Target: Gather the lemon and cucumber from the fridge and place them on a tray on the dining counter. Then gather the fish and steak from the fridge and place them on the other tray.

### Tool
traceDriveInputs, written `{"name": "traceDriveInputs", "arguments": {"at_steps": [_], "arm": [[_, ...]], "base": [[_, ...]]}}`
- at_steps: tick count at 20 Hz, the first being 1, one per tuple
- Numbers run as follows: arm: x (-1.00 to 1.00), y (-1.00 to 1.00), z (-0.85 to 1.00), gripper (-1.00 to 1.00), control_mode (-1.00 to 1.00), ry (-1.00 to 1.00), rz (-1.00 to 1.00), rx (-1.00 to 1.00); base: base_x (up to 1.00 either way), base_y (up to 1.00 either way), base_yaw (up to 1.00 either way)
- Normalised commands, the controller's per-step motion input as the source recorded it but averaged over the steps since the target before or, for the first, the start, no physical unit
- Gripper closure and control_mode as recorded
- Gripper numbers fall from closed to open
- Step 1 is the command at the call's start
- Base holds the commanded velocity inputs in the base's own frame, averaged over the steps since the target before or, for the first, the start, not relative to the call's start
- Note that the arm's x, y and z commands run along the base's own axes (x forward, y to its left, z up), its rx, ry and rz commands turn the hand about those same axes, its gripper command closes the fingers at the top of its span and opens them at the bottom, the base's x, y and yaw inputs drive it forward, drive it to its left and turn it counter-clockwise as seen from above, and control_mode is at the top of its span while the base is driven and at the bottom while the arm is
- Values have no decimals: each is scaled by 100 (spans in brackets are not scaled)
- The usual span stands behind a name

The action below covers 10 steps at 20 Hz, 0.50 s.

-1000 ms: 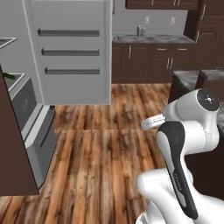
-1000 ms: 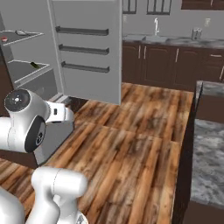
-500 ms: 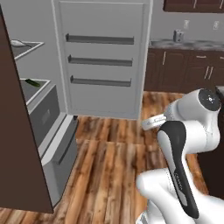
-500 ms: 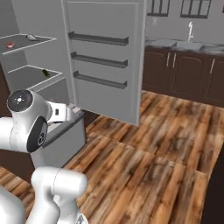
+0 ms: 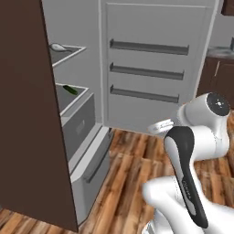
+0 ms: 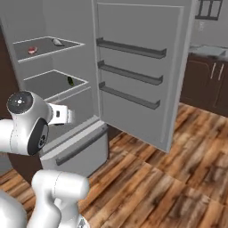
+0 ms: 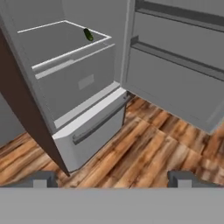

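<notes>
The tall light grey fridge stands open, its door with three dark shelf rails swung out across the centre of both base views. In the right base view, upper left, the top shelf carries a small flat red-pink steak and, just to its right, a pale grey oblong item. The left base view shows that pale item at upper left, while a dark brown cabinet side fills that frame's left.

The short dark green cucumber lies on the shelf below, near its front corner; it sits left of centre in the left base view and at top centre in the hand view.

In the hand view the gripper shows two dark fingertips far apart at the bottom corners, spread wide, holding and touching nothing, over wood-plank floor.
</notes>
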Motion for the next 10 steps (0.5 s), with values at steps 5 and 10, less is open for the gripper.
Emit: {"name": "traceDriveInputs", "arguments": {"at_steps": [5,10], "arm": [[0,0,0,-100,100,0,0,0],[0,0,0,-100,100,0,0,0]], "base": [[70,23,34],[67,6,25]]}}
